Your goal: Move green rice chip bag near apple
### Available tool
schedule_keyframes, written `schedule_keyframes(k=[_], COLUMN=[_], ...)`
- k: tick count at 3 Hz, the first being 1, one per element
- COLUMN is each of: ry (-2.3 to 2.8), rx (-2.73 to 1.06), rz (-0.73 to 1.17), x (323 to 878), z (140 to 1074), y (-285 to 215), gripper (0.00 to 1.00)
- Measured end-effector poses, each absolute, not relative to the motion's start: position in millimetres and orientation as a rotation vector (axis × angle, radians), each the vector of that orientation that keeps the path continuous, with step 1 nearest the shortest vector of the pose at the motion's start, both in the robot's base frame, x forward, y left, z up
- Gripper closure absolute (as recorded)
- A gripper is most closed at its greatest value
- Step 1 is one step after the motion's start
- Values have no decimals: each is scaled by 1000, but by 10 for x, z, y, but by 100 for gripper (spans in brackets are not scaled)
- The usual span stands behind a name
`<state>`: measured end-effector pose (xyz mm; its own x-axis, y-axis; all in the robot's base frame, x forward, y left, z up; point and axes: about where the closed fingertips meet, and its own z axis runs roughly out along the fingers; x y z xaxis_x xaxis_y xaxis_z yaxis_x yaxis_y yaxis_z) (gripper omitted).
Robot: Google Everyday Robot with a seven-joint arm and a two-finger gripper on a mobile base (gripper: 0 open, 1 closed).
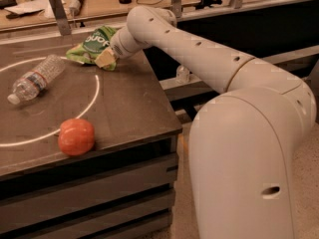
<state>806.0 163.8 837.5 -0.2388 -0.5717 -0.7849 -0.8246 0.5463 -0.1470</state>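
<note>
The green rice chip bag (91,45) is at the back of the dark table, just outside the white circle, with its right side raised. My gripper (105,59) reaches in from the right and is shut on the bag's right edge, low over the table; one yellowish fingertip (103,59) shows in front of the bag. The apple (76,137), orange-red and glossy, sits near the table's front edge, well in front of the bag and apart from it.
A clear plastic water bottle (36,78) lies on its side inside the white circle (94,91) at the left. The table's right edge (167,103) drops off below my arm. A cluttered wooden counter (89,4) and a metal post (56,6) stand behind.
</note>
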Motion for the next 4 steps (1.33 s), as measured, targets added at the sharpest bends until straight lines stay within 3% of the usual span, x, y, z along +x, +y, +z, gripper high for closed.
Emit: schedule_keyframes(k=[2,4], ry=[1904,1798], rx=[-1210,-1303], rz=[292,376], x=[7981,7794], z=[9024,9287], y=[493,230], gripper=[100,100])
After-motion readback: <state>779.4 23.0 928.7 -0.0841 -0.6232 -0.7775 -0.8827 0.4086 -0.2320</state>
